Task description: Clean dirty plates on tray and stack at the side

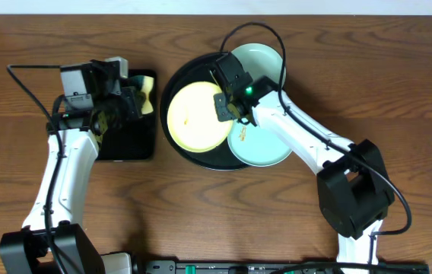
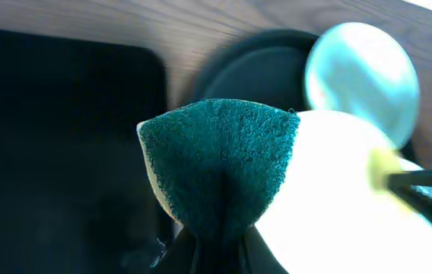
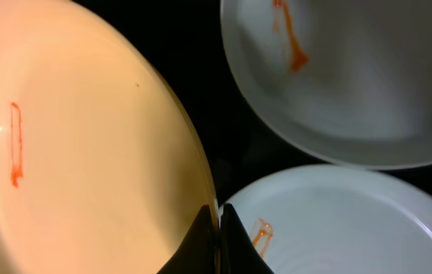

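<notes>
Left gripper (image 1: 131,99): clamped tight on the sponge (image 2: 220,160), green scouring face up at the wrist camera, hanging over the rectangular tray (image 1: 125,141).
Right gripper (image 3: 217,228): narrow, fingers pinched right on the rim of the yellow plate (image 1: 195,118).
Yellow plate: left half of the round tray (image 1: 172,84), thin orange streak on its face; flat or tipped up, hard to tell.
Upper mint plate (image 1: 260,62): tray's upper right, overhanging the rim, orange smear inside.
Lower mint plate (image 1: 265,144): lower right, overhanging the rim too, small orange mark near its edge, just beside the pinching fingers.
Stacking: not yet done, all three plates on or over the round tray.
Table (image 1: 398,76): dark wood under everything.
</notes>
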You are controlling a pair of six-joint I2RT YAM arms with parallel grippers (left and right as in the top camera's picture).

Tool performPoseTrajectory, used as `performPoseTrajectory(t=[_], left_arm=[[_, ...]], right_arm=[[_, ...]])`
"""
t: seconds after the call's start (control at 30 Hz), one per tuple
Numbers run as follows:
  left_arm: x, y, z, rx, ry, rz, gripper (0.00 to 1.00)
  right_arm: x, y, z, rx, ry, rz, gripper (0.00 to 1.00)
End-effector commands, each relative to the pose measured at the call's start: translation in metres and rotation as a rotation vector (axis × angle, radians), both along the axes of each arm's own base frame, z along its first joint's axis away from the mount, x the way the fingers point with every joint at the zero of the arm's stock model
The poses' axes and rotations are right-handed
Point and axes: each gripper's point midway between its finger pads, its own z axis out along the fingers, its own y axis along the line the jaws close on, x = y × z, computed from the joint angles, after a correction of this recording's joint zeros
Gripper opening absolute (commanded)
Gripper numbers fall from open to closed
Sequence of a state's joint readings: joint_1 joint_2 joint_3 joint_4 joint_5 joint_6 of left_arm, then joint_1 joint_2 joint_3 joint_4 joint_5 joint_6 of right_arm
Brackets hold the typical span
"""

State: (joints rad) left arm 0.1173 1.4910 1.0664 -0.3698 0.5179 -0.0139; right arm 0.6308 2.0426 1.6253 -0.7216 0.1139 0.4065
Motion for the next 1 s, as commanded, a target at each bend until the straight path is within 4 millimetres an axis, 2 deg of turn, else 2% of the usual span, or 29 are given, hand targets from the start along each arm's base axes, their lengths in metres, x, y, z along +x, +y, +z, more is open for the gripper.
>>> performPoseTrajectory(t=[0.0, 0.07, 0.23, 0.37, 0.67, 0.87, 0.97], left_arm=[[-0.005, -0.032, 0.0, -0.048, 0.009, -0.087, 0.08], [-0.007, -0.044, -0.001, -0.028, 0.012, -0.11, 0.08], [-0.007, -0.056, -0.01, 0.099, 0.016, -0.102, 0.08], [-0.009, -0.068, -0.011, 0.107, 0.013, -0.131, 0.08], [-0.007, -0.07, -0.025, 0.129, 0.04, -0.122, 0.08], [-0.006, -0.081, -0.047, 0.13, 0.087, -0.147, 0.08], [-0.002, -0.085, -0.046, 0.128, 0.067, -0.154, 0.08]], right_arm=[[0.004, -0.002, -0.003, 0.002, -0.008, -0.033, 0.01], [0.002, -0.002, -0.003, 0.008, 0.0, -0.046, 0.01], [-0.006, 0.001, -0.016, 0.031, 0.07, -0.045, 0.01], [-0.012, -0.002, -0.021, 0.08, 0.143, -0.041, 0.01], [-0.014, -0.027, -0.025, 0.157, 0.268, -0.089, 0.01], [-0.013, -0.031, -0.025, 0.135, 0.258, -0.097, 0.01], [-0.009, -0.035, -0.028, 0.07, 0.216, -0.11, 0.01]])
